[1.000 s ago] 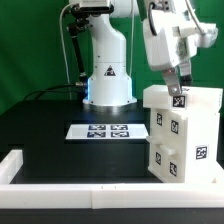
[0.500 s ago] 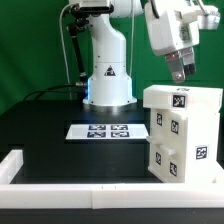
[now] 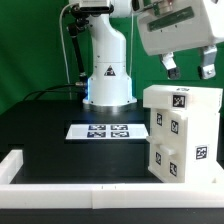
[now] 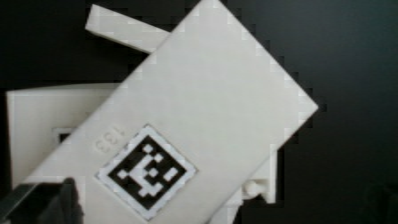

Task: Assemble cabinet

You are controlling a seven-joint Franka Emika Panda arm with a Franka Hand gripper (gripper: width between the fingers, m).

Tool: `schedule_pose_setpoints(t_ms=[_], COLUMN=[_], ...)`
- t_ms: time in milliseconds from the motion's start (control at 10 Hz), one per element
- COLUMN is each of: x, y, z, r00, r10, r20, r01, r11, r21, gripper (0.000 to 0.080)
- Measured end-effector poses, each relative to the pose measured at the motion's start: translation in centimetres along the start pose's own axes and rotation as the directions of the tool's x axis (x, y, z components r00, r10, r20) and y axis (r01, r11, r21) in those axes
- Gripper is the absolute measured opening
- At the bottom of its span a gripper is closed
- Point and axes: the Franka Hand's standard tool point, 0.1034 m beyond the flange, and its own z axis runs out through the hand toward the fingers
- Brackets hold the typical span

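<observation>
The cabinet [image 3: 183, 133] is a white box of blocky panels with black-and-white tags. It stands upright at the exterior view's right, near the front of the black table. My gripper [image 3: 190, 68] hangs above its top, clear of it, with both fingers apart and nothing between them. In the wrist view the cabinet's top panel [image 4: 205, 110] runs slantwise through the middle, with one tag [image 4: 146, 170] on it. One dark finger [image 4: 39, 200] shows at the frame's edge.
The marker board [image 3: 100, 131] lies flat in the middle of the table. A long white border rail [image 3: 90, 192] runs along the front edge and turns up at the exterior view's left [image 3: 12, 165]. The arm's base [image 3: 108, 80] stands behind.
My gripper has risen from the cabinet's top, where its fingers stood by the top tag, and has turned so both fingers show apart. The cabinet has not moved.
</observation>
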Motion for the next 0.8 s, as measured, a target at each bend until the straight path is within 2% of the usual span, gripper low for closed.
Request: schedule_pose_setpoints(t_ms=[300,400,500,600,800], x=[0.06,0.16,0.23,0.30,0.20], y=[0.13,0.21,0.33,0.35,0.38], z=[0.08,0.07,0.11,0.08,0.12], r00=[0.979,0.937,0.850,0.796,0.576], r10=[-0.203,-0.348,-0.527,-0.605,-0.818], r20=[-0.001,-0.008,-0.016,-0.015,0.000], r01=[0.203,0.348,0.526,0.604,0.815], r11=[0.979,0.937,0.850,0.795,0.574], r21=[-0.002,-0.014,-0.043,-0.050,-0.081], gripper=[0.0797,0.0797,0.0797,0.0797,0.0797])
